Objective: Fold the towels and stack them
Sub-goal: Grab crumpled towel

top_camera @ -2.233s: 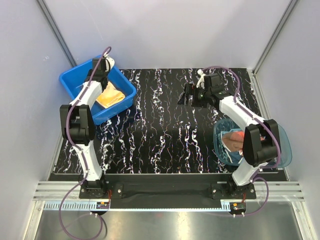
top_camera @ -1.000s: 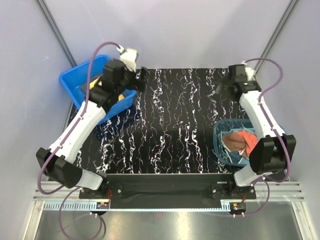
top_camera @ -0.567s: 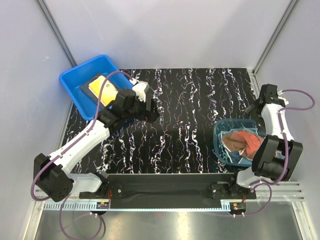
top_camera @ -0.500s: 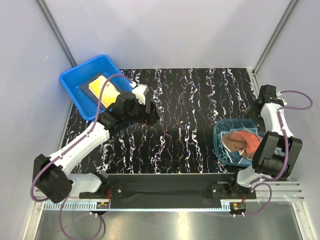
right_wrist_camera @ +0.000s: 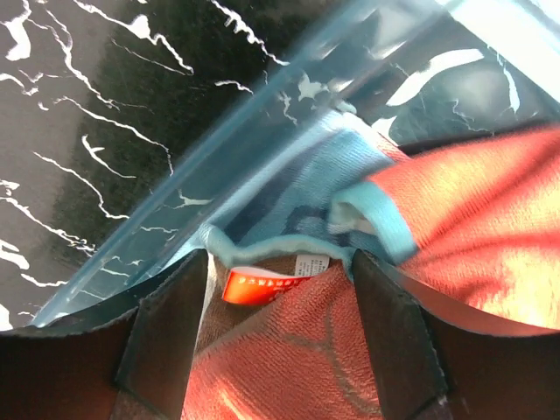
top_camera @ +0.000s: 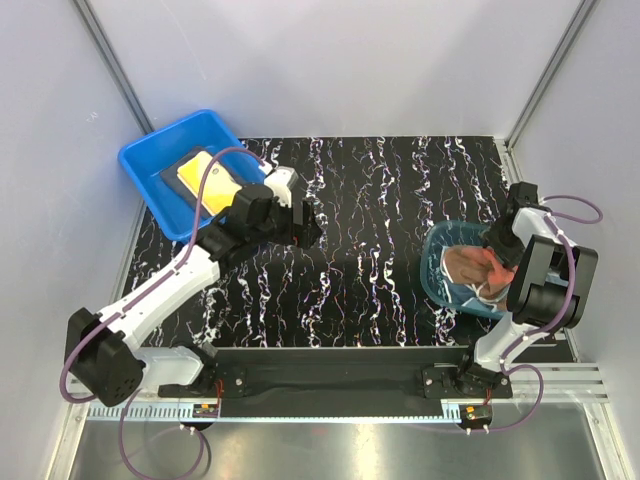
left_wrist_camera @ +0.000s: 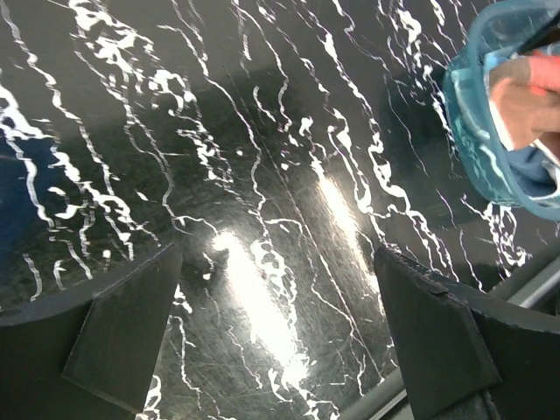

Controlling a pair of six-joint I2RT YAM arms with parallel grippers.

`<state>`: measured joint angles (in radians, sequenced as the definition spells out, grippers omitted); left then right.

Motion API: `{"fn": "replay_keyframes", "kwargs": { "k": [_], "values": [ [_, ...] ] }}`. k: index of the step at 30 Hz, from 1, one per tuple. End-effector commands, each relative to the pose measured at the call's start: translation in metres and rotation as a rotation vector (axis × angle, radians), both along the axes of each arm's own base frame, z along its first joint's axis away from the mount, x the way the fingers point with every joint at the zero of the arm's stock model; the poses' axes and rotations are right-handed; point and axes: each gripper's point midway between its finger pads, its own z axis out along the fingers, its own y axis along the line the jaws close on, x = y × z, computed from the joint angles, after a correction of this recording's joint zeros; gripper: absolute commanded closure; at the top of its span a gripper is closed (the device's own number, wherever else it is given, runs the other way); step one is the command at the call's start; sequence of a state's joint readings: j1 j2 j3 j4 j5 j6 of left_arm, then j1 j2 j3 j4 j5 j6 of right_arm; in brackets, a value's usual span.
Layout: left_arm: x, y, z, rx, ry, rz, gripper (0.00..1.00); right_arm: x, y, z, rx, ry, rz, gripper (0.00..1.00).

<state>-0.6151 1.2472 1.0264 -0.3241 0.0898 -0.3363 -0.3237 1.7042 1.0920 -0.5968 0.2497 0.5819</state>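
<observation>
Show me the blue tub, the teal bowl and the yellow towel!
blue tub (top_camera: 165,133): top view, far rim.
teal bowl (top_camera: 428,270): top view, left rim.
yellow towel (top_camera: 188,168): top view, its middle.

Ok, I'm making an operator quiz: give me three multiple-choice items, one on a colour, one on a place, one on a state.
1. The top towel in the blue tub is: A yellow; B red; C white.
2. The right claw is: A over the blue tub; B in the teal bowl; C by the arm bases.
3. The left claw is: A shut on a towel; B open and empty; C out of view.
A: it shows yellow above a dark towel. B: bowl rim and towels fill its wrist view. B: fingers apart over bare table.
</observation>
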Motion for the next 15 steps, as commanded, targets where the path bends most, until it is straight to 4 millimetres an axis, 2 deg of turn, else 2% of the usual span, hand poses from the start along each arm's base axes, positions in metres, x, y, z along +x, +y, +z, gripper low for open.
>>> {"fn": "replay_keyframes", "kwargs": {
  "k": [1, 4, 6, 9, 11, 13, 15],
  "values": [
    [0.016, 0.003, 0.061, -0.051, -0.169, 0.046, 0.01, 0.014, -0.01, 0.028, -0.05, -0.08, 0.006, 0.25],
    [0.018, 0.001, 0.07, -0.058, -0.187, 0.039, 0.01, 0.029, -0.007, 0.053, -0.05, -0.148, 0.101, 0.22],
    [0.02, -0.001, 0.074, -0.061, -0.197, 0.036, 0.01, 0.032, -0.004, 0.06, -0.046, -0.156, 0.138, 0.21],
    [0.025, -0.001, 0.077, -0.077, -0.181, 0.073, 0.01, 0.024, -0.007, 0.07, -0.059, -0.136, 0.105, 0.21],
    [0.031, 0.001, 0.088, -0.11, -0.176, 0.126, 0.01, 0.016, -0.009, 0.08, -0.068, -0.124, 0.065, 0.21],
    [0.023, -0.009, 0.095, -0.127, -0.162, 0.047, 0.01, 0.004, -0.007, 0.082, -0.063, -0.093, 0.04, 0.2],
    [0.016, -0.015, 0.092, -0.112, -0.141, -0.05, 0.01, -0.004, -0.006, 0.086, -0.065, -0.094, 0.002, 0.2]
  ]
}}
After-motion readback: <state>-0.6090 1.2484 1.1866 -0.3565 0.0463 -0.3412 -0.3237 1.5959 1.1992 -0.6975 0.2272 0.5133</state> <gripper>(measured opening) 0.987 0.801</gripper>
